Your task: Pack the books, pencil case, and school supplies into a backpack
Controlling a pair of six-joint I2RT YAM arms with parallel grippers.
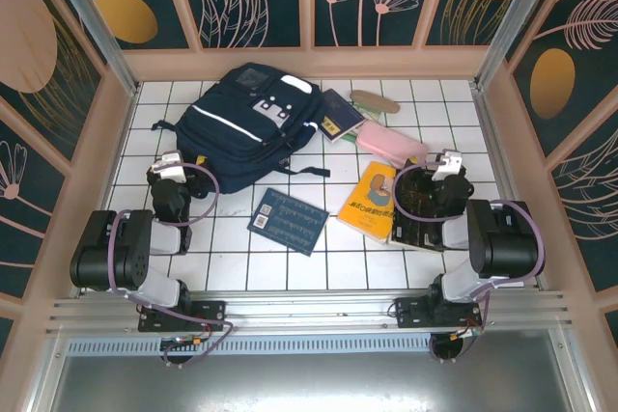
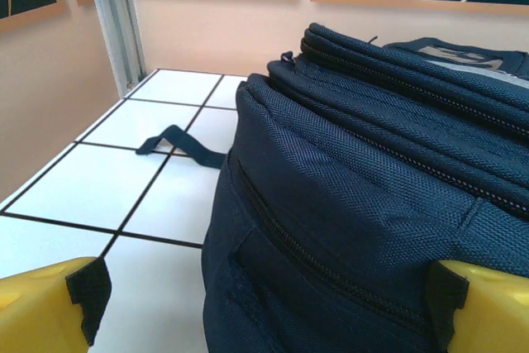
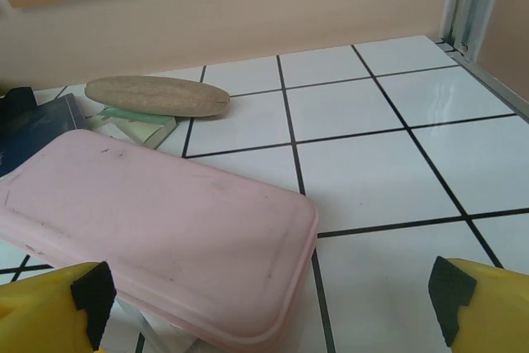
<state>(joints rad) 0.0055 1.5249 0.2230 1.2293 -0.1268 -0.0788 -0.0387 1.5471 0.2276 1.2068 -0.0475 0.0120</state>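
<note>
The backpack (image 1: pixel 241 132) lies flat in the far left part of the table (image 1: pixel 222 262), with its white stripe facing up. The left gripper (image 1: pixel 171 163) is just beside the backpack's near left side. Its jaws are wide and hold nothing (in the left wrist view the zipped fabric side rises just ahead of the yellow fingertips (image 2: pixel 50 307)). A dark strap (image 2: pixel 178 142) lies on the tiles toward the left edge.

The small navy booklet (image 1: pixel 336 115) lies against the backpack on the side toward the right edge. Near the far edge, the tan oval piece (image 3: pixel 157 95) rests partly on the pale green pack (image 3: pixel 136 126). The pink pencil case (image 1: pixel 391 144) lies between these and the right gripper (image 1: pixel 446 159). This gripper's jaws are also wide and empty, and the pencil case is just ahead of them.

The yellow book (image 1: pixel 370 200) is in the middle of the table, toward the right. The blue book (image 1: pixel 287 221) lies nearer the near edge, apart from the yellow one. The black book (image 1: pixel 415 229) lies just beside the yellow one, partly hidden under the right arm.
</note>
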